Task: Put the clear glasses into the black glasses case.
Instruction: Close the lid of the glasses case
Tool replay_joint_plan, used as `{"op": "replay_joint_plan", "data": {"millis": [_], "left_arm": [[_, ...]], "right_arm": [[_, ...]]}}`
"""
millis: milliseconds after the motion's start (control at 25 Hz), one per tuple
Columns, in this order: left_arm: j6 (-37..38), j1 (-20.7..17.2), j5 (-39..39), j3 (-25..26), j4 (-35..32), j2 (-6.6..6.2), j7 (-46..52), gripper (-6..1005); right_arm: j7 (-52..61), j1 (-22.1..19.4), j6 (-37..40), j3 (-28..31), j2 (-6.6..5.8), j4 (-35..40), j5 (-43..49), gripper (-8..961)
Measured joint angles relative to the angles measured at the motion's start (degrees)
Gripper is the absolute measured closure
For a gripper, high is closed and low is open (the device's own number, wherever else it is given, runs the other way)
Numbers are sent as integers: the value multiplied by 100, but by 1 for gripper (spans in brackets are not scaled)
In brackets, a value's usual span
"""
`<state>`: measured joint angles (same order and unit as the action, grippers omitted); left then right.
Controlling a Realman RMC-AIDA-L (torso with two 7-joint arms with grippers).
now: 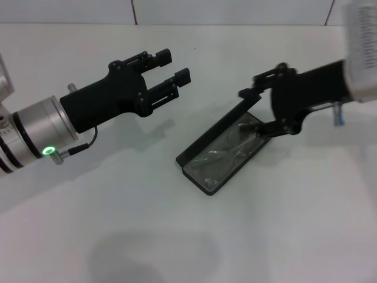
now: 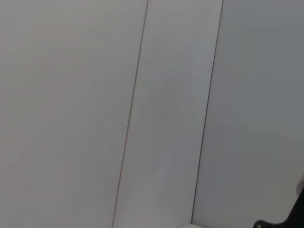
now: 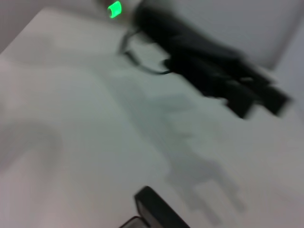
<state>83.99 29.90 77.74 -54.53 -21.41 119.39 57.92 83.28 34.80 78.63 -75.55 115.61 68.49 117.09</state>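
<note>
Head view: black glasses case [image 1: 207, 177] open on white table [image 1: 118, 224], clear glasses [image 1: 230, 152] lying inside. Right end effector [image 1: 250, 109] at the raised lid, fingers spread. Left end effector [image 1: 174, 68] raised aside, spread. Left wrist: wall only. Right wrist: case corner, blurred left end effector.

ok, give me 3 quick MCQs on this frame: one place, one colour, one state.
1. Where are the transparent plastic clear glasses?
A. inside the slim rectangular black glasses case
B. beside it
C. in a gripper

2. What colour is the light on the left arm?
A. red
B. green
C. blue

3. How is the left gripper?
A. open, empty
B. shut on the case
C. holding the glasses

A: they lie in the tray. B: green light near the wrist. A: fingers apart, in the air, away from the right gripper at the lid.
</note>
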Motion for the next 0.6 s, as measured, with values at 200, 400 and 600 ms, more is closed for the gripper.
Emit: {"op": "replay_joint_plan", "data": {"millis": [200,400,600], "left_arm": [[15,-43,-25,15,-116,-3,63,401],[69,-105,-186,26,-163,-34,105,402],[170,-411,-522,32,-500,-143,375,402]], "right_arm": [[655,459,-86,-713,28,272,815,350],[999,742,-170,-972,37,195,1233,353],[1060,883,-430,-1251,50,50,1308,356]]}}
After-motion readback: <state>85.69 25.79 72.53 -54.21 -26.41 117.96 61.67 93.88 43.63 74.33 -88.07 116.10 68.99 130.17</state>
